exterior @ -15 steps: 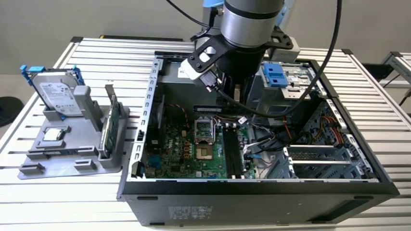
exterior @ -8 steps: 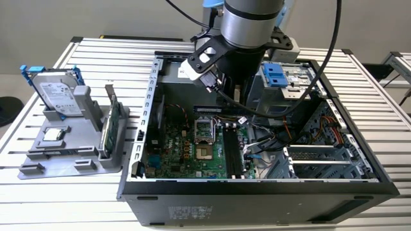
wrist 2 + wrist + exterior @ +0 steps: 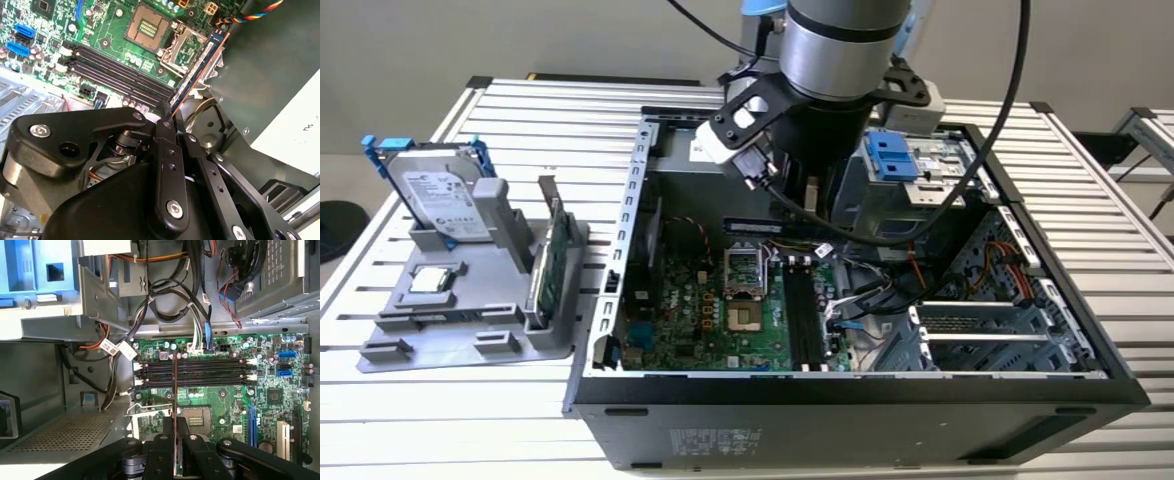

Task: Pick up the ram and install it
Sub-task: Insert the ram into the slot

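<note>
ram (image 3: 199, 67) gripped edge-on in fingers (image 3: 165, 131), long axis crossing memory slots (image 3: 192, 371)

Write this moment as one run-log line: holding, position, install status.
holding: gripper shut on ram | position: inside the computer case, above the motherboard | install: memory slots show no stick seated

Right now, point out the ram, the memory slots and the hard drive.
ram (image 3: 200, 65): second wrist view, mid-length of the stick.
memory slots (image 3: 195, 374): first wrist view, middle of the black slots.
hard drive (image 3: 443, 195): exterior view, its labelled face.
</note>
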{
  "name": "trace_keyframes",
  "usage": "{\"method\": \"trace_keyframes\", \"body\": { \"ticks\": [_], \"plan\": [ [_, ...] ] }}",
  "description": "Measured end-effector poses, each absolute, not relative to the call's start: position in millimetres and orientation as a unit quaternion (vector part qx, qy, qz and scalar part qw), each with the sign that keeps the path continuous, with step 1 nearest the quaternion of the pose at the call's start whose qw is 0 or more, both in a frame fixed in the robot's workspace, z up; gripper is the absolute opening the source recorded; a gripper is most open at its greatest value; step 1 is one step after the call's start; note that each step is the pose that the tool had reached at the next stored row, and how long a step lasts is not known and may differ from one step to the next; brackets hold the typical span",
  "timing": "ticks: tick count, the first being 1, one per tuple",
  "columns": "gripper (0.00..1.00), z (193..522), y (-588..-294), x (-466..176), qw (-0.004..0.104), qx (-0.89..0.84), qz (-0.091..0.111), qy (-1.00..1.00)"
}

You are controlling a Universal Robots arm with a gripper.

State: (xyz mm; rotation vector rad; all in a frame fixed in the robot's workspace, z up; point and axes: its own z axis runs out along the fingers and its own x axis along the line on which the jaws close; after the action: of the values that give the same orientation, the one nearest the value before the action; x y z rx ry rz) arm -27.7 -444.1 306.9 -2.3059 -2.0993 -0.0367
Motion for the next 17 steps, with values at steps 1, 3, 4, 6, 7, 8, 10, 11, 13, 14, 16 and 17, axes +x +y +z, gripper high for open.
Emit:
{"method": "trace_keyframes", "body": {
  "ticks": [1,3,4,6,7,8,10,11,13,14,16,17],
  "plan": [
    [0.0,307.0,-444.1,-27.3,0.012,-0.74,-0.012,-0.672],
    [0.0,307.1,-444.1,-25.9,0.012,-0.742,-0.012,-0.671],
    [0.0,307.2,-444.1,-25.0,0.012,-0.742,-0.012,-0.67],
    [0.0,308.8,-444.1,-23.6,0.012,-0.743,-0.011,-0.669],
    [0.0,309.8,-444.1,-22.9,0.012,-0.743,-0.011,-0.669],
    [0.0,310.3,-444.1,-22.3,0.012,-0.743,-0.011,-0.669],
    [0.0,310.3,-444.1,-21.3,0.012,-0.745,-0.011,-0.667],
    [0.0,310.3,-444.1,-20.9,0.012,-0.746,-0.011,-0.666],
    [0.0,310.4,-444.1,-20.2,0.012,-0.748,-0.011,-0.663],
    [0.0,310.4,-444.1,-19.9,0.012,-0.75,-0.011,-0.662],
    [0.0,310.4,-444.1,-19.6,0.012,-0.753,-0.011,-0.658],
    [0.0,310.4,-444.1,-19.5,0.012,-0.755,-0.012,-0.656]
  ]
}}
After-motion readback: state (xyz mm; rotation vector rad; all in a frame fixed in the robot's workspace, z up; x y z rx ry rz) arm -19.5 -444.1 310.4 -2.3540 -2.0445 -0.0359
